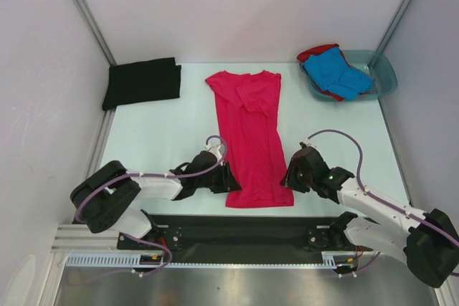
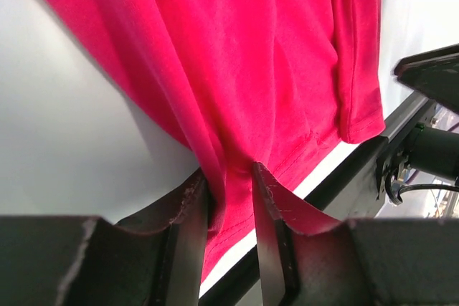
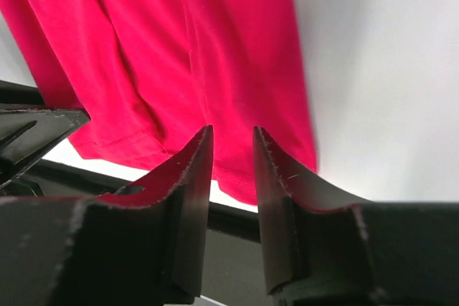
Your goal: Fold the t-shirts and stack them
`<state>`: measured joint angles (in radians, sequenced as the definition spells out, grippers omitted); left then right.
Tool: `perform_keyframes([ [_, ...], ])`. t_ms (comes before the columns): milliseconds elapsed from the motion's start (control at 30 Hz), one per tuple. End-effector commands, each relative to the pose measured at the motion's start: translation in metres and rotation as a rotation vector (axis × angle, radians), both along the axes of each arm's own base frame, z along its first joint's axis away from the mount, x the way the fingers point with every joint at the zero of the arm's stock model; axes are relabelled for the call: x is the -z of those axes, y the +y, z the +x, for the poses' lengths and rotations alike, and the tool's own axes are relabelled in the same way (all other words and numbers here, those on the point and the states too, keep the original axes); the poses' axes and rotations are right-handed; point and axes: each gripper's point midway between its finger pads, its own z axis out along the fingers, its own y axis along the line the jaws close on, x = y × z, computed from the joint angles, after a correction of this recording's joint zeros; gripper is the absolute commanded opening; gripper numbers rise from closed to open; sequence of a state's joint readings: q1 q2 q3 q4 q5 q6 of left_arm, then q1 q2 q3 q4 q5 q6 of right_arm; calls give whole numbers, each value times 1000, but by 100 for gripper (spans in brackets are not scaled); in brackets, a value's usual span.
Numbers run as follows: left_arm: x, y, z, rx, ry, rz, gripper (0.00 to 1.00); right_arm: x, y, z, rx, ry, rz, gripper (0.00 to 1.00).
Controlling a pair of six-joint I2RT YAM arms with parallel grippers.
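Left wrist view: left end effector [image 2: 228, 171] is closing around the gathered near hem of the pink t-shirt [image 1: 251, 134], which lies lengthwise mid-tabletop [image 1: 165, 134]. The right end effector [image 3: 233, 130] hovers narrowly parted over the opposite hem corner, gripping nothing. Advisable: secure both corners level before folding away. Black t-shirt [image 1: 142, 82] lies folded, far left.
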<state>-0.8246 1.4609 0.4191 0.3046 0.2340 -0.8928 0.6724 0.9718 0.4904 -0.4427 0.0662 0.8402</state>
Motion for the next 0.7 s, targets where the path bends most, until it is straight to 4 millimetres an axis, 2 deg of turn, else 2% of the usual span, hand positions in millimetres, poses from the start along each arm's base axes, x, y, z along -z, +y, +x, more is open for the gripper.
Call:
perform_keyframes([
  [0, 59, 60, -46, 7, 158, 284, 36, 8, 17, -4, -66, 23, 59, 33],
  [200, 62, 77, -56, 7, 176, 337, 35, 50, 15, -19, -76, 165, 7, 29],
  [333, 62, 91, -63, -6, 177, 372, 33, 67, 4, -25, -39, 211, -49, 26],
  [467, 65, 106, -72, -27, 191, 406, 26, 75, -4, -31, -24, 240, -90, 26],
  [667, 71, 123, -85, -32, 214, 440, 6, 79, -12, -42, -10, 263, -108, 27],
])
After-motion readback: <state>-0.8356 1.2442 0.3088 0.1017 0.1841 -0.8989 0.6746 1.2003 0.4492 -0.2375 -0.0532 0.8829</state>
